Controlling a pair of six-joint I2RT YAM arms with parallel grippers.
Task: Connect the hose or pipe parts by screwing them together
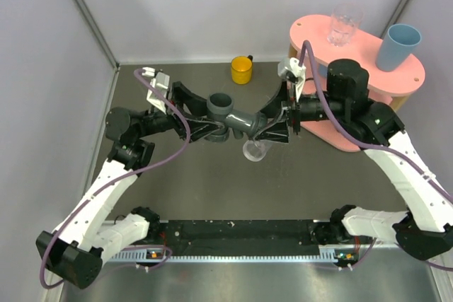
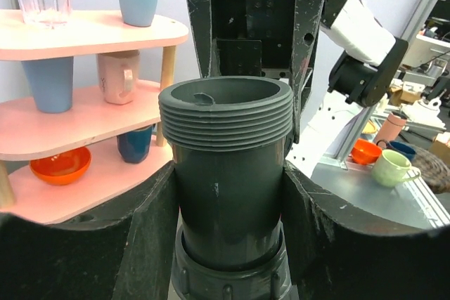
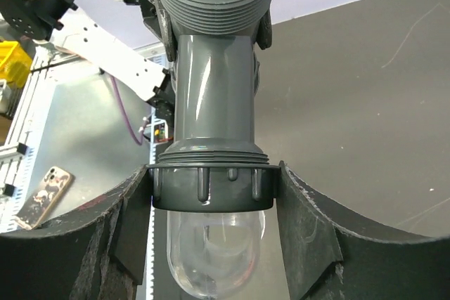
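I have T-fitting (image 1: 237, 119) clamped in left pincer (image 2: 228, 223), lifted over bench (image 1: 212, 189) centre, as fixed anchor; right pincer (image 3: 211, 194) opens around grey collar (image 3: 211, 187) of clear piece (image 3: 211, 258) on fitting's end thread, placed for turning.

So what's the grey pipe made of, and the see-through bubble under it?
The grey pipe looks like hard plastic, smooth with a soft shine and moulded threads. The see-through bubble is probably clear plastic, though glass can't be ruled out. Its ribbed collar looks like the same grey plastic.
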